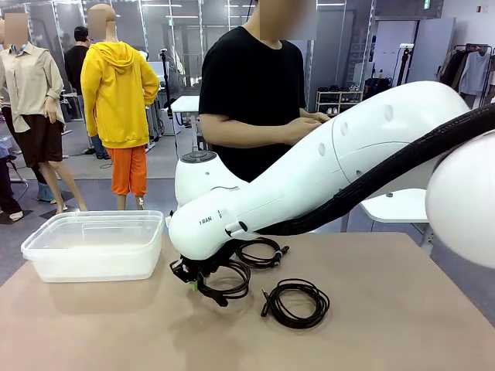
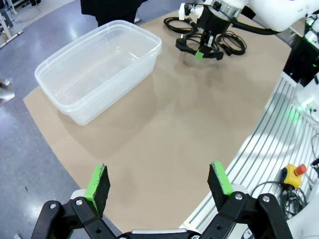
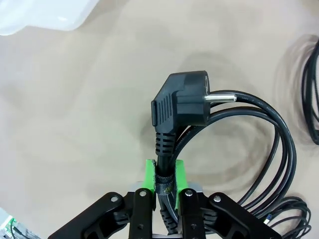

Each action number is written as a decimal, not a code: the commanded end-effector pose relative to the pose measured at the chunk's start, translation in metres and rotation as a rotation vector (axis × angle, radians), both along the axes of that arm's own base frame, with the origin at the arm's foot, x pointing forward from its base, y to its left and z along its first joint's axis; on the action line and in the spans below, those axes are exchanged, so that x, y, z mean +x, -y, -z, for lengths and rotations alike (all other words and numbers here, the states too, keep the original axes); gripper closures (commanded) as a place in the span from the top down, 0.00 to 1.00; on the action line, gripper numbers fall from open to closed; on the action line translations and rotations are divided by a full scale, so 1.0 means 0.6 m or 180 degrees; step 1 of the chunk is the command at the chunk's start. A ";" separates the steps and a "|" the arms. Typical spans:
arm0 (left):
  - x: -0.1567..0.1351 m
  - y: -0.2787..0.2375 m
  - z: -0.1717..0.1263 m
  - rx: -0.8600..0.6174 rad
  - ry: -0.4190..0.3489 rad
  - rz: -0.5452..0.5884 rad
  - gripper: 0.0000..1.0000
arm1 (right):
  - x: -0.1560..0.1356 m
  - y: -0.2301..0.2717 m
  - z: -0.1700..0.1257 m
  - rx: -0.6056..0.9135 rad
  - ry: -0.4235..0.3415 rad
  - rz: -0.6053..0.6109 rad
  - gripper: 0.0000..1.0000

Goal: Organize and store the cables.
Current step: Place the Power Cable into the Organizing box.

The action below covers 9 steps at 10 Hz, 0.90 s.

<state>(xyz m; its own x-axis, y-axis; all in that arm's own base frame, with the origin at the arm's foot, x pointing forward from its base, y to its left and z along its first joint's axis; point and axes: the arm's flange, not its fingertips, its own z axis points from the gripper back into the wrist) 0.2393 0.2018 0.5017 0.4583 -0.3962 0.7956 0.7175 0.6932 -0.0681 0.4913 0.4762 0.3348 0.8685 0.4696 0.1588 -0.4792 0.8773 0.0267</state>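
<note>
1. Right gripper (image 3: 164,172): its green pads (image 3: 149,172) are pressed almost together, pinching a coiled black cable (image 3: 254,107) at the strapped part of the bundle.
2. The plug (image 3: 182,99) of that cable stands just past the fingertips with its metal pin pointing sideways. The loops curve away to one side of the fingers.
3. In the front view this gripper is low over the brown table (image 1: 402,309), and the pinched coil hangs under and beside it.
4. A second cable (image 1: 322,304) lies flat on the table near the gripper, on the robot's right of it and apart from the pinched coil.
5. A third cable (image 1: 267,263) lies just beyond the gripper, toward the person (image 1: 251,85), and the arm partly hides it.
6. A clear plastic tub (image 1: 93,263) sits on the table on the gripper's other side, not touching it.
7. Left gripper (image 2: 159,181): its fingers are spread wide above the near edge of the table. The tub is ahead of it to one side, and the right gripper and the cables are farther off beyond.
8. The person stands at the far side with both hands together in front of the body, away from the cables.
</note>
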 end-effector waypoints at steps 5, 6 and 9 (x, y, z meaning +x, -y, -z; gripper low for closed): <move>-0.002 -0.003 0.000 -0.0020 0.0042 0.0068 1.00 | 0.005 -0.004 0.019 0.0129 -0.0110 0.0008 0.19; -0.002 -0.003 0.000 -0.0020 0.0042 0.0068 1.00 | 0.005 -0.001 0.013 0.0158 -0.0108 0.0013 0.51; -0.002 -0.003 0.000 -0.0020 0.0042 0.0068 1.00 | 0.007 0.017 -0.002 0.0228 -0.0082 0.0070 1.00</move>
